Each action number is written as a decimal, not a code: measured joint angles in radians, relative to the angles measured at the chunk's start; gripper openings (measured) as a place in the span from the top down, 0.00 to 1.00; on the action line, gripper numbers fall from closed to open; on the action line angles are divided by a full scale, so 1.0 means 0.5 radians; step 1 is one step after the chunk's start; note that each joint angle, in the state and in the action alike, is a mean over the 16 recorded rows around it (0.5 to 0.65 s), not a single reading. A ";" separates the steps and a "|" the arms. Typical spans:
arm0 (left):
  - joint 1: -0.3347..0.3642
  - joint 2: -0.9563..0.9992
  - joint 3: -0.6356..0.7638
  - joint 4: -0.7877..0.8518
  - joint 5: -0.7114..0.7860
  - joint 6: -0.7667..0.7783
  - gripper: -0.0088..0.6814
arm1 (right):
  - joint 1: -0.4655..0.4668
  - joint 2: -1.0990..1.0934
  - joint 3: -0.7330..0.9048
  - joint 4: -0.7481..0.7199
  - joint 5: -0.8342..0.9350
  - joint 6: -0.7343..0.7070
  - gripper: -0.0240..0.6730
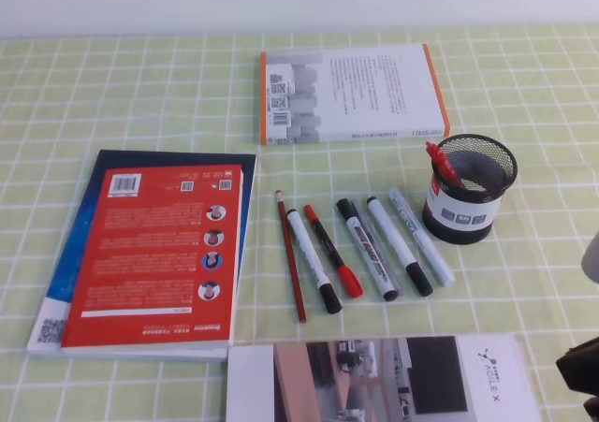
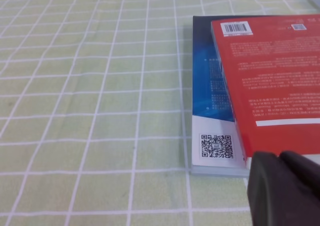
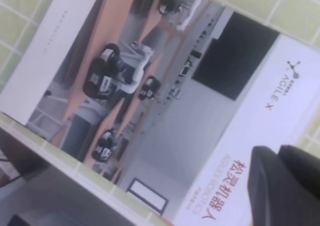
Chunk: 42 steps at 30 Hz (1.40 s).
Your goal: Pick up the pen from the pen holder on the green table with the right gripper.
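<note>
The green counter [image 1: 112,94] stretches under everything, its pale cloth crossed by a white grid. On its left side lies a red-covered book [image 1: 159,254] stacked on a blue one [image 1: 80,254], whose corner with a QR code shows in my left wrist view. Along the near edge rests a printed brochure [image 1: 374,380] with a photo of a room and a logo; my right wrist camera looks straight down onto it. Toward the far side sits a white book with an orange spine [image 1: 351,94].

To the right of the middle stands the pen holder [image 1: 465,190], a round black mesh cup with a white band low on its wall. A red-tipped pen [image 1: 440,160] leans against its left rim, sticking out above the mesh; I cannot make out any white-barrelled pen inside it.

Between the red book and the holder lie seven writing things in a row, near each other and slanted alike: a thin red pencil [image 1: 290,258], a white pen with a black cap [image 1: 314,258], a red pen [image 1: 332,251], a thicker white marker with black cap [image 1: 368,249], a clear grey pen, another white black-capped pen [image 1: 400,244] and a clear pale one [image 1: 421,235].

My right claw [image 3: 287,186] is closed together on nothing, well apart from the holder at the counter's near right corner. My left claw [image 2: 285,186] hangs by the books' near corner, its dark fingers pressed together.
</note>
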 joint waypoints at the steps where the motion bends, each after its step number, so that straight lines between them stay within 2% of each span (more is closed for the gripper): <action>1: 0.000 0.000 0.000 0.000 0.000 0.000 0.99 | -0.008 -0.018 0.012 -0.015 -0.006 -0.001 0.98; 5: 0.000 0.000 0.000 0.000 0.000 0.000 0.99 | -0.079 -0.112 0.113 -0.072 -0.131 -0.018 0.98; 9: 0.000 0.000 0.000 0.000 0.000 0.000 0.99 | -0.221 -0.265 0.326 -0.121 -0.413 -0.061 0.98; 19: 0.000 0.000 0.000 0.000 0.000 0.000 0.99 | -0.719 -0.939 1.210 -0.139 -1.411 -0.179 0.98; 25: 0.000 0.000 0.000 0.000 0.000 0.000 0.99 | -0.912 -1.374 1.606 -0.129 -1.766 -0.198 0.98; 31: 0.000 0.000 0.000 0.000 0.000 0.000 0.99 | -1.014 -1.686 1.761 -0.125 -1.778 -0.199 0.98; 42: 0.000 0.000 0.000 0.000 0.000 0.000 0.99 | -1.079 -1.856 1.779 -0.084 -1.372 -0.199 0.98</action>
